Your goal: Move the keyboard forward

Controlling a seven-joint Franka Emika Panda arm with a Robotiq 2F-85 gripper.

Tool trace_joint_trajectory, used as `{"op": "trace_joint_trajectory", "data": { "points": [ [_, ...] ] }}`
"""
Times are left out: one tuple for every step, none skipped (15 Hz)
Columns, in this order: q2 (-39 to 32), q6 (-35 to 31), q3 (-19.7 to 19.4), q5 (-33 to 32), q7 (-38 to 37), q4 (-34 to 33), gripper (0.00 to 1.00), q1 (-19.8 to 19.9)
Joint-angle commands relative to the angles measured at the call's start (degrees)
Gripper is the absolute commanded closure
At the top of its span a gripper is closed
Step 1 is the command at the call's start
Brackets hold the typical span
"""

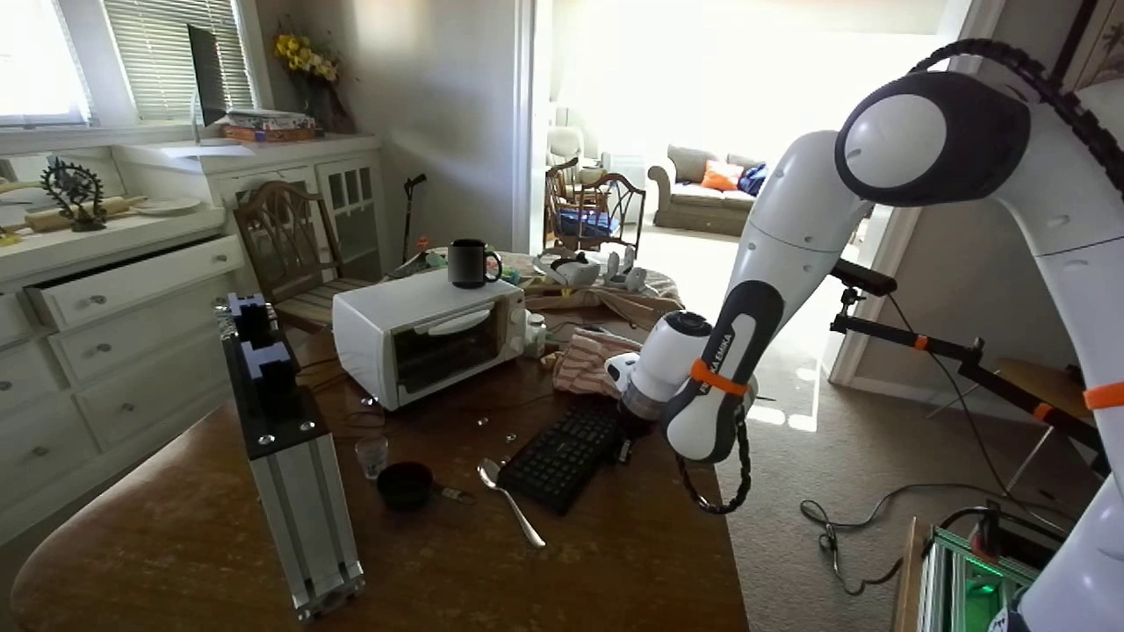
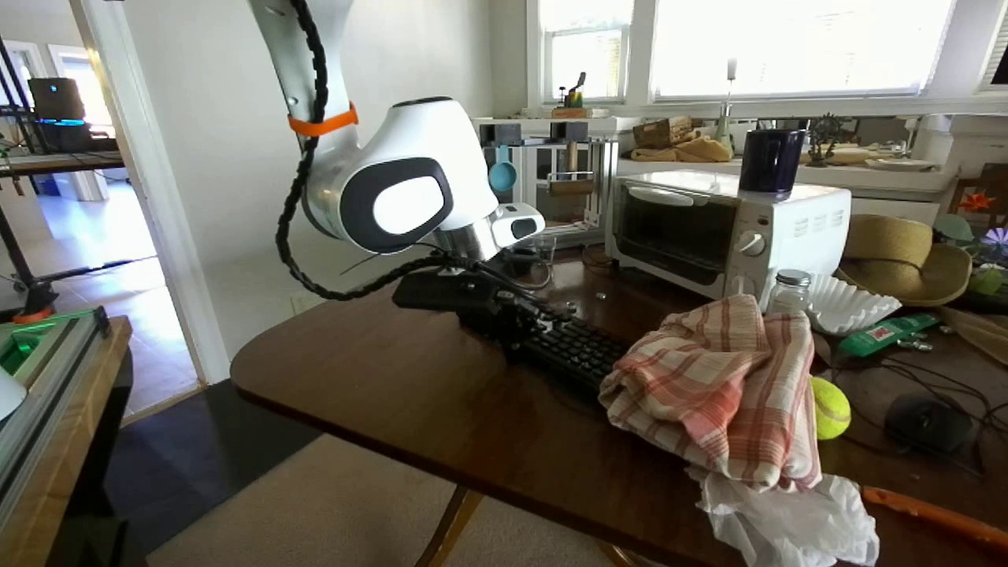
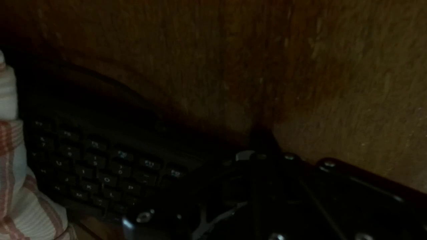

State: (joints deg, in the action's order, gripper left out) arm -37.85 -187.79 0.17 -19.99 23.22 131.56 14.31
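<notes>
- Your keyboard (image 1: 562, 452) lay flat on the table (image 1: 632, 562), keys up, between the spoon (image 1: 514, 505) and the striped cloth (image 2: 713, 386).
- You had the gripper (image 2: 516, 342) low at the keyboard's back edge, but you couldn't tell whether it touched.
- Its jaws were pressed together (though the wrist view was far too dark there).
- Too high a push, and you risked riding over that thin edge onto the keys; too low, and you risked scraping the table.
- If you pushed off the middle, the keyboard was likely to swing round instead of sliding straight.
- The cloth hid one end in the wrist view; if it rested on top, its drag could have held that end back.
- The spoon's bowl lay right by the near corner, so a forward push could have shoved it toward the black measuring cup (image 1: 404, 485) and the glass (image 1: 371, 456).
- Small shiny bits (image 1: 511, 436) on the toaster oven (image 1: 430, 338) side could have jammed under the leading edge.
</notes>
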Motion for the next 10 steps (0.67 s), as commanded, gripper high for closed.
{"op": "trace_joint_trajectory", "data": {
  "points": [
    [-5.35, -1.09, -3.56, 1.78, -2.31, -6.61, 1.0, -5.16],
    [-5.84, -1.11, -4.02, 2.08, -2.72, -7.41, 1.0, -5.89],
    [-6.4, -1.07, -4.7, 2.39, -3.09, -8.4, 1.0, -6.86],
    [-6.81, -0.94, -5.18, 2.66, -3.47, -9.08, 1.0, -7.51],
    [-6.99, -0.6, -5.47, 2.84, -3.7, -9.55, 1.0, -7.86],
    [-6.67, 0.14, -6.25, 2.95, -3.88, -9.5, 1.0, -8.6],
    [-5.73, 1.64, -7.66, 2.88, -3.81, -9.07, 1.0, -9.74],
    [-4.76, 2.49, -9.35, 2.93, -3.89, -8.54, 1.0, -10.87],
    [-3.92, 3.76, -11.36, 3.01, -4.06, -8.18, 1.0, -12.14],
    [-3.09, 6.21, -12.54, 2.94, -4.07, -7.95, 1.0, -12.3]
  ]
}}
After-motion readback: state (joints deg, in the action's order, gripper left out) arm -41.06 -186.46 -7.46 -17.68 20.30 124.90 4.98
